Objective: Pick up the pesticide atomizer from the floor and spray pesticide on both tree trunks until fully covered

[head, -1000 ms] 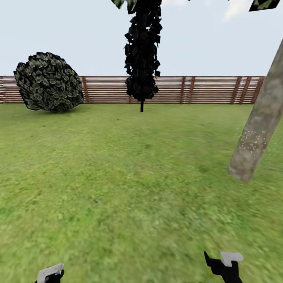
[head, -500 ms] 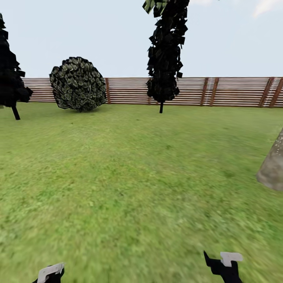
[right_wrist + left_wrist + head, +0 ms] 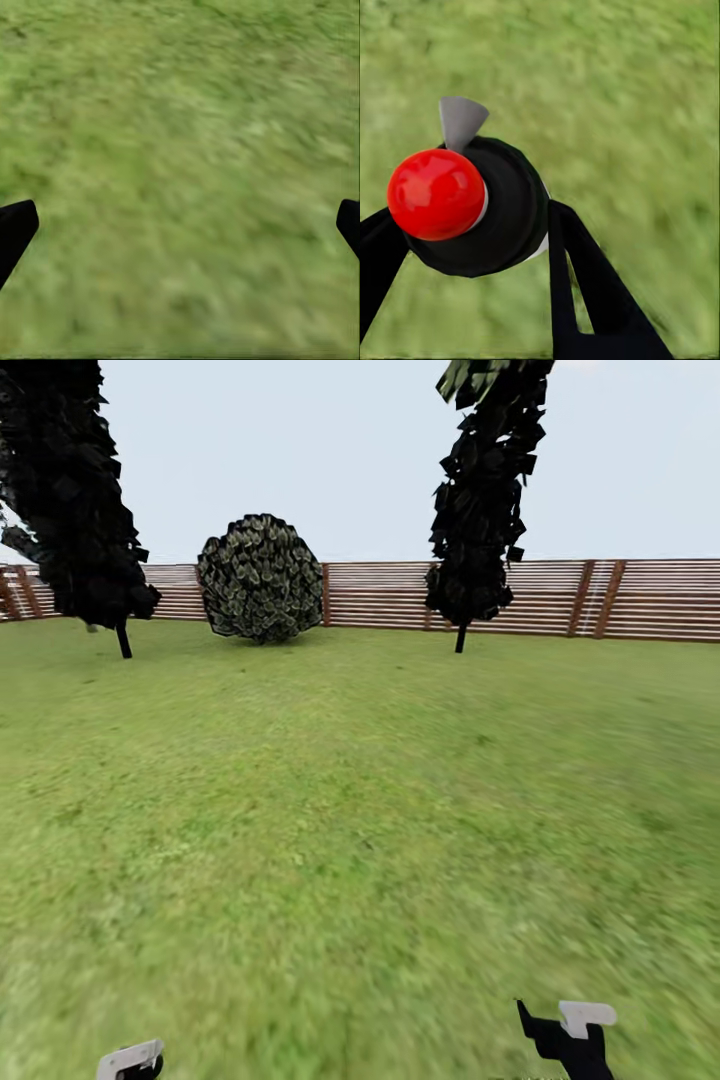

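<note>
Atomizer (image 3: 472, 206), red-capped, clamped in the left gripper (image 3: 465, 247) fingers; right gripper (image 3: 180, 225) fingers spread wide over grass (image 3: 360, 810); fence (image 3: 390, 595) across frame's upper middle.

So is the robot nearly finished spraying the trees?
Not nearly. Done: the atomizer is off the ground, gripped in the left gripper. The right gripper is open with nothing in it. The head view faces lawn, fence, a round bush and two dark conifers, so it must find the thick trunk not yet sprayed and spray it.
</note>
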### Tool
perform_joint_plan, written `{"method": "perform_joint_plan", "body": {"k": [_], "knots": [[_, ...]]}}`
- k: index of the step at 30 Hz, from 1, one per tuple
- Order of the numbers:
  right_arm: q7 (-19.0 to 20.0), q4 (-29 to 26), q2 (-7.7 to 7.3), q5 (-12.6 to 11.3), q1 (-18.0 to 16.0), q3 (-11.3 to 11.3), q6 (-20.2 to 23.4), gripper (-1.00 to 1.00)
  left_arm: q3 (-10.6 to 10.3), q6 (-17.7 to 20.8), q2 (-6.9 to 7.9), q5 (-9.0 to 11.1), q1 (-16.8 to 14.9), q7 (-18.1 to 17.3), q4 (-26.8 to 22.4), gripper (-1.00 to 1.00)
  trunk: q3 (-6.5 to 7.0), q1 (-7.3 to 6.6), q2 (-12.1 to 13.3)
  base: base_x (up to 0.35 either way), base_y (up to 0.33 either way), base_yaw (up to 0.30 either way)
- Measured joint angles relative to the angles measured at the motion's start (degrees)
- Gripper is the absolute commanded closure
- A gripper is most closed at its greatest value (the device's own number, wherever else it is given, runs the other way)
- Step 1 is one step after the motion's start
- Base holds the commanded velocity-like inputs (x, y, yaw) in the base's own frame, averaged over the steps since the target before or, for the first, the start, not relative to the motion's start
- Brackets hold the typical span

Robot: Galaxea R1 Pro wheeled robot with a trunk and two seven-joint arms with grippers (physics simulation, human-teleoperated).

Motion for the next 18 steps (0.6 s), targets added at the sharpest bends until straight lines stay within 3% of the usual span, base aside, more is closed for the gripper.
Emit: {"method": "perform_joint_plan", "body": {"k": [18], "knots": [[0.0, 0.0, 0.21, 0.0, 0.0, 0.1, 0.0, -1.0, 0.0, 0.0, -0.01, 0.0, 0.0, 0.0, 0.0, 1.0, 0.76, 0.0, 0.0, -0.281, 0.188, 0.263]]}}
